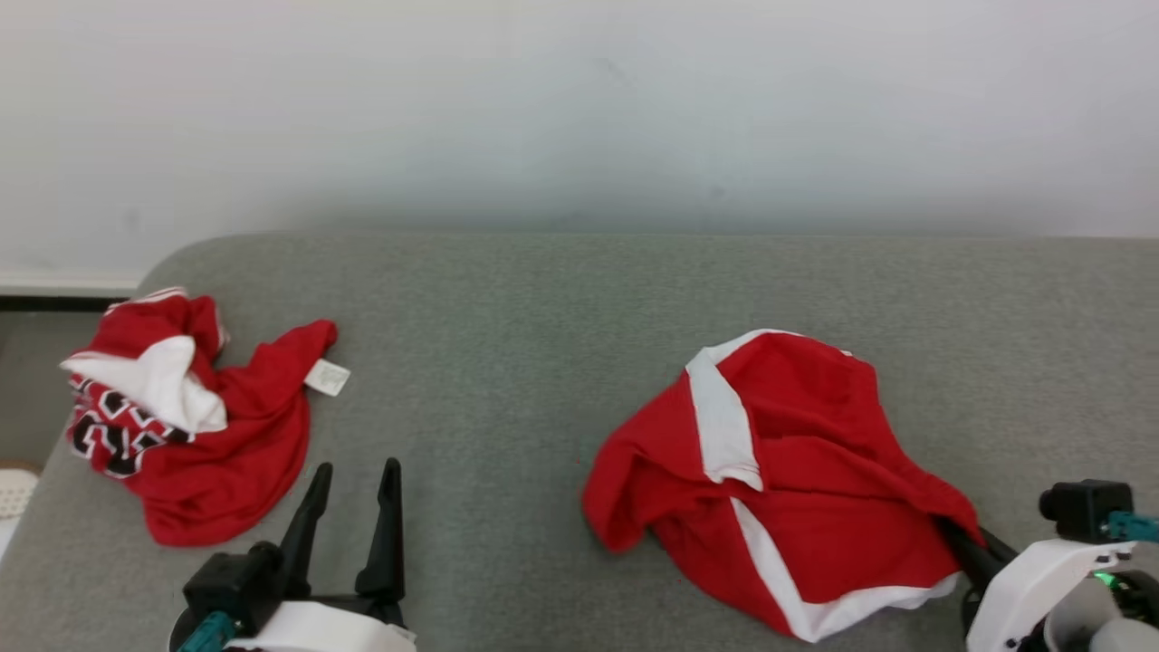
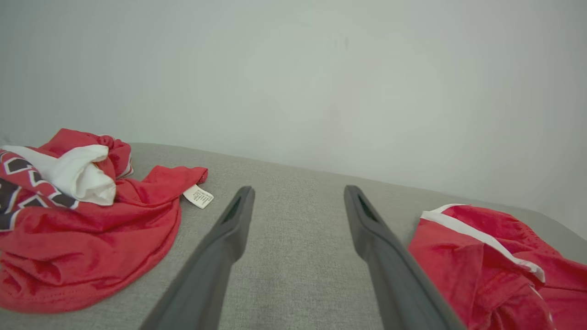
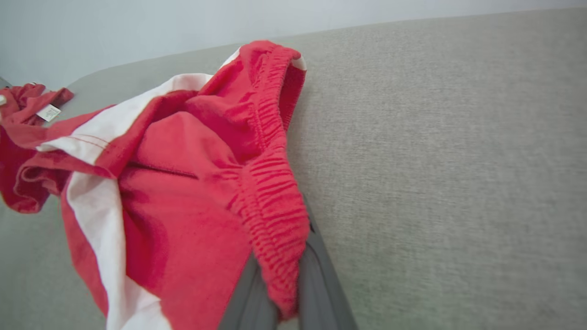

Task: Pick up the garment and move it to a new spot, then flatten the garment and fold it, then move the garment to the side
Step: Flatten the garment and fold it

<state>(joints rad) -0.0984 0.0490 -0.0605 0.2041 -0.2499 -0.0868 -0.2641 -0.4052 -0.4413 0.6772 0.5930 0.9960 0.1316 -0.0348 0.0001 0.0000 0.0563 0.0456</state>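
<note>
Pinching elastic waistband (image 3: 270,201) of red shorts (image 1: 797,435), right claw (image 3: 280,298) clamped; lift slowly, check fabric follows; left claw (image 1: 356,469) wide, empty.

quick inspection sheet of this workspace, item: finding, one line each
surface: grey fabric table, bare between the garments
job's things: red shorts with white stripes, crumpled, right side
clutter: red jersey, crumpled, left side, white tag showing
claws: left claw open over bare surface; right claw shut on the shorts' waistband
cables: nothing seen
surroundings: pale wall behind the table
</note>
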